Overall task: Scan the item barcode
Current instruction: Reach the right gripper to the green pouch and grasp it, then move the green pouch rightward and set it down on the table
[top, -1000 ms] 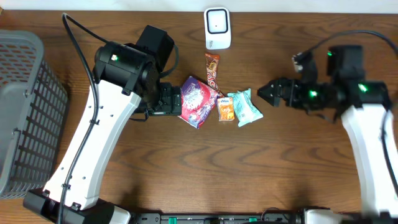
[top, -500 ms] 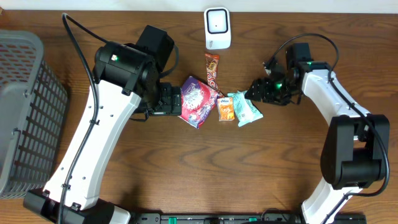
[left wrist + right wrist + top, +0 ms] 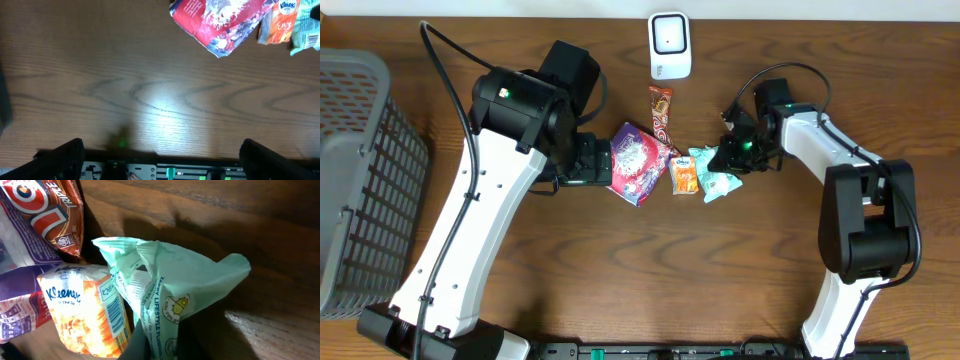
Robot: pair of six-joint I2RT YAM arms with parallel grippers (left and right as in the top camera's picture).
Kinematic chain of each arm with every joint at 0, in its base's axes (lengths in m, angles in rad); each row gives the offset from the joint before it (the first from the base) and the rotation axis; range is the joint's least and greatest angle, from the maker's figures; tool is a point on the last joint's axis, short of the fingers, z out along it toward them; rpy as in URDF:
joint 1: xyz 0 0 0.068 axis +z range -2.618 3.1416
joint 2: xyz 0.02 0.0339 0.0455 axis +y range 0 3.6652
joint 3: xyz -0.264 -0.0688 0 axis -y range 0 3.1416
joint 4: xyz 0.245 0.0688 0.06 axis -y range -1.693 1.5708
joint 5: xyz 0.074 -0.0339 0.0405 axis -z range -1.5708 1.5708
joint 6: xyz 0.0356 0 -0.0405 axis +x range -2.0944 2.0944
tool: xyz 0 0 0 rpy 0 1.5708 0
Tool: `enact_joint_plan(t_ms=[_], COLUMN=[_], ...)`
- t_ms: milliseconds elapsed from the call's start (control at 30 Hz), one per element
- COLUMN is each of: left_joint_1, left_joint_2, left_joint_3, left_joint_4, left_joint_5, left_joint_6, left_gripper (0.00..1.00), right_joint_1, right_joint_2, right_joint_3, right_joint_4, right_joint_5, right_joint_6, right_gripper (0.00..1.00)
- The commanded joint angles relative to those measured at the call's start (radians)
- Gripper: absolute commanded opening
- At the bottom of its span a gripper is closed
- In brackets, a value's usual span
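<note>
I see the right claw (image 3: 725, 162) has swung in from far right of the scanner (image 3: 670, 45) since a second ago. Its jaws were wide then, now they're pinched on the mint pack (image 3: 718, 176), film bunched between them in the wrist view. The pack is on the worktop (image 3: 620, 260), below and slightly right of the scanner from overhead, touching the orange Kleenex pack (image 3: 683, 177). Left claw (image 3: 592, 160) unchanged: spread wide, empty, beside the purple bag (image 3: 638, 162) below-left of the scanner.

Far L on tabletop (image 3: 620, 270): basket (image 3: 360, 180); scanner (image 3: 670, 45) back ctr. Mid row L→R: snack bag (image 3: 638, 162), tissue pack (image 3: 684, 177), wipes pack (image 3: 717, 178); bar (image 3: 662, 112) behind.
</note>
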Motion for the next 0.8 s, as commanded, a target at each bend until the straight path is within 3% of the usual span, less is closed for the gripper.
enact_joint_plan(t_ms=[0, 100, 200, 267, 400, 533, 567, 767], left_joint_1=[0.006, 0.006, 0.006, 0.006, 0.006, 0.006, 0.006, 0.006], left_joint_2=[0.002, 0.002, 0.002, 0.002, 0.002, 0.002, 0.002, 0.002], left_joint_3=[-0.001, -0.001, -0.001, -0.001, -0.001, -0.001, -0.001, -0.001], left_joint_4=[-0.006, -0.006, -0.006, -0.006, -0.006, -0.006, -0.006, -0.006], left_joint_5=[-0.006, -0.006, -0.006, -0.006, -0.006, -0.006, -0.006, -0.006], left_joint_6=[-0.010, -0.010, -0.010, -0.010, -0.010, -0.010, -0.010, -0.010], left_gripper=[0.98, 0.98, 0.98, 0.98, 0.98, 0.98, 0.98, 0.98], right_joint_1=[-0.018, -0.026, -0.019, -0.005, 0.006, 0.000, 0.000, 0.019], right_joint_2=[-0.007, -0.036, -0.054, -0.056, -0.051, -0.040, -0.037, -0.037], right_joint_3=[0.061, 0.182, 0.299, 0.370, 0.309, 0.179, 0.123, 0.045], right_joint_4=[-0.062, -0.201, -0.329, -0.435, -0.463, -0.376, -0.322, -0.240], right_joint_5=[0.072, 0.315, 0.682, 1.035, 1.369, 1.466, 1.460, 1.243], right_joint_6=[-0.006, 0.056, 0.208, 0.362, 0.500, 0.504, 0.472, 0.463], right_gripper=[0.01, 0.01, 0.01, 0.01, 0.01, 0.01, 0.07, 0.17])
